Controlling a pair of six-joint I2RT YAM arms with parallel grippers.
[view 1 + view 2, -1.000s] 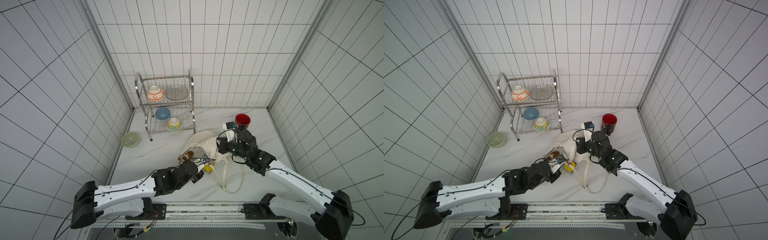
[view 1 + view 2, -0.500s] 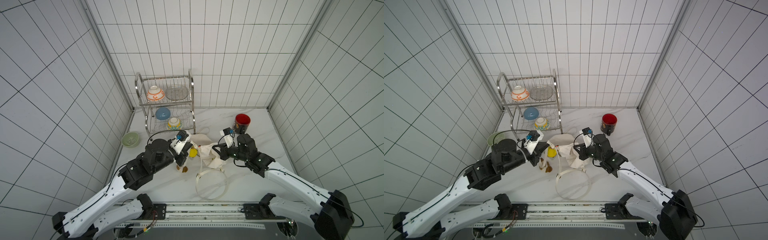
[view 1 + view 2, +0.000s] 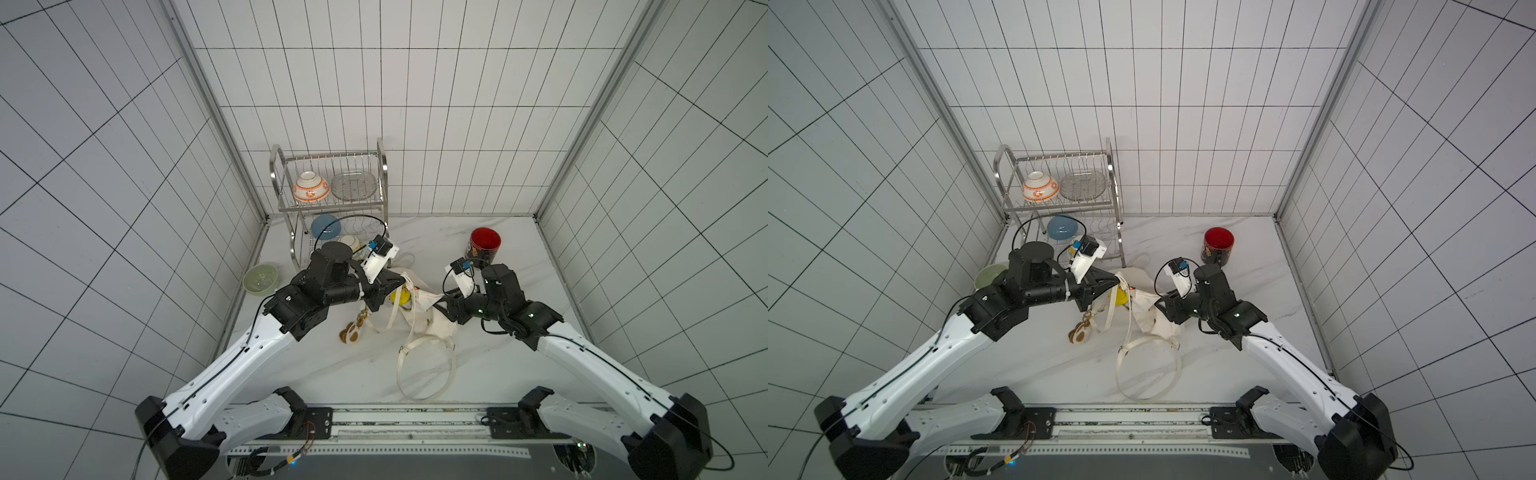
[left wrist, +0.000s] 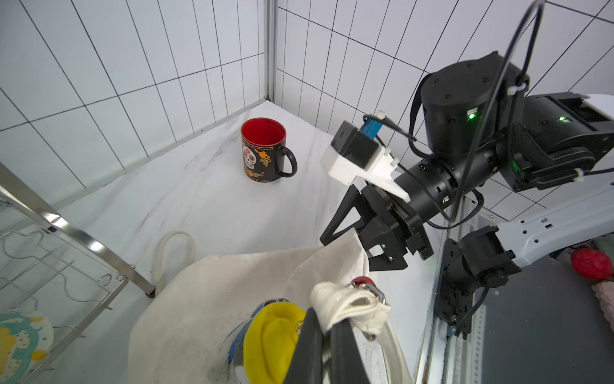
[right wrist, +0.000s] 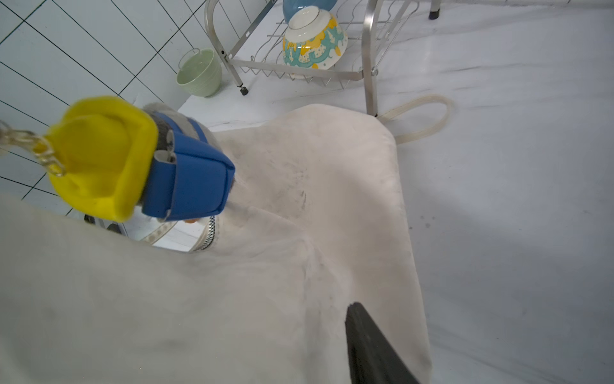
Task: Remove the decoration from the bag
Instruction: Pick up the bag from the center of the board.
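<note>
Closest to the robot's base, the bag's long strap (image 3: 453,365) lies in a loose loop on the white desk (image 3: 332,374). Just beyond it the bag (image 3: 436,320) sits crumpled in the middle of the desk between the two arms, with part of its fabric hoisted off the surface. The left end effector (image 4: 327,329) is pressed together on a bunched bit of the bag's strap beside a metal clasp (image 4: 368,289) (the left wrist view shows this best). The yellow-and-blue decoration (image 5: 109,159) hangs on a small chain next to that grip, against the fabric. A brown-and-cream decoration (image 3: 353,330) dangles lower, under the left end effector. The right end effector (image 4: 347,252) stands spread, with a corner of the bag between its fingers but not pinched. Farther back, a black mug with a red inside (image 3: 484,245) stands toward the right and a pale green bowl (image 3: 260,279) sits by the left wall. A steel dish rack (image 3: 332,205) holds bowls near the back wall.
</note>
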